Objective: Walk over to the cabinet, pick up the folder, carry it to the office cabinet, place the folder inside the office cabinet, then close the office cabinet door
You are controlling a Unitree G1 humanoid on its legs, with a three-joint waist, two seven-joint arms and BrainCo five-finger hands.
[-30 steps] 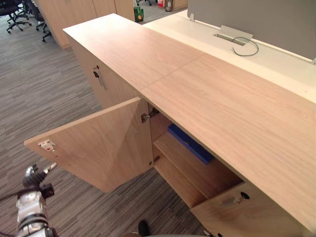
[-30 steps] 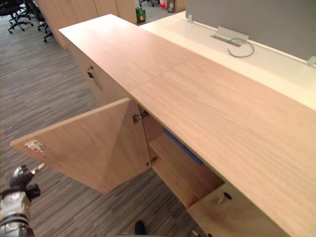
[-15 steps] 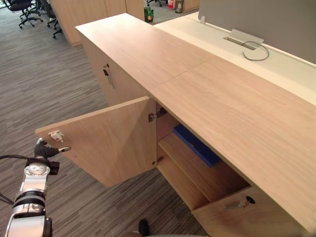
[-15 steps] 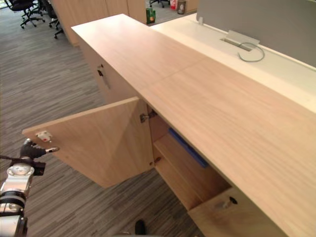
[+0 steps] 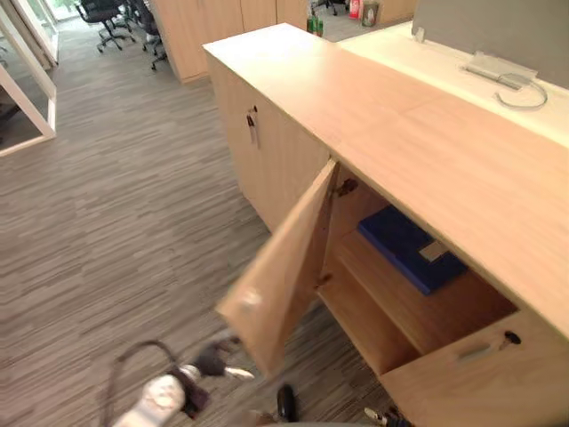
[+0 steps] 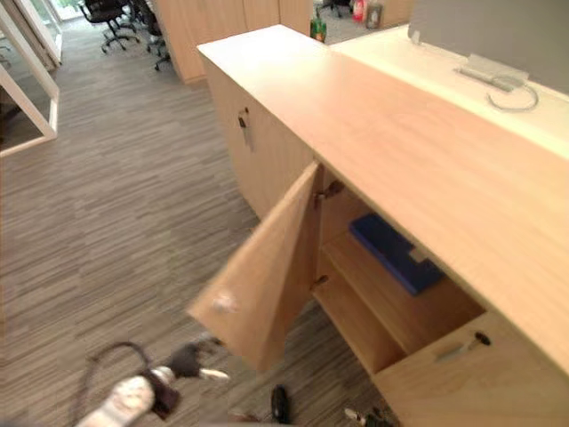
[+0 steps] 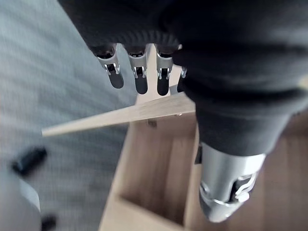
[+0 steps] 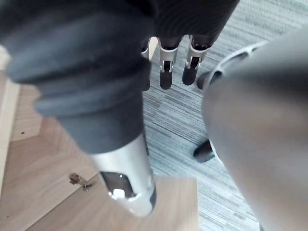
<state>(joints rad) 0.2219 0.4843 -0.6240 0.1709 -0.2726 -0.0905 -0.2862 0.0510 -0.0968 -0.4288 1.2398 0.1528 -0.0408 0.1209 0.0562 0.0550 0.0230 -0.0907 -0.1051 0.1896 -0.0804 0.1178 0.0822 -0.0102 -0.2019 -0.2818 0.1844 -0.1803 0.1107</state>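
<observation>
The blue folder [image 5: 407, 250] lies flat on the upper shelf inside the long light-wood office cabinet [image 5: 418, 133]. The cabinet door [image 5: 286, 269] stands about half open, its edge pointing out over the carpet. My left hand [image 5: 210, 366] hangs low by the door's lower outer corner, blurred. In the left wrist view its fingers [image 7: 137, 79] are straight and the door's edge [image 7: 115, 117] runs just past their tips; I cannot tell whether they touch it. My right hand [image 8: 166, 67] hangs beside the cabinet front with relaxed straight fingers and holds nothing.
A shut neighbouring door with a metal handle [image 5: 252, 124] lies further along the cabinet. A shut door with a lock [image 5: 508, 338] is at lower right. Behind the cabinet is a white desk with a cable [image 5: 520, 87]. Office chairs [image 5: 107, 11] stand far off across open carpet.
The door has swung from wide open to about half open. My left hand has dropped lower and moved right toward the door's bottom corner. The camera has also turned, shifting the whole scene.
</observation>
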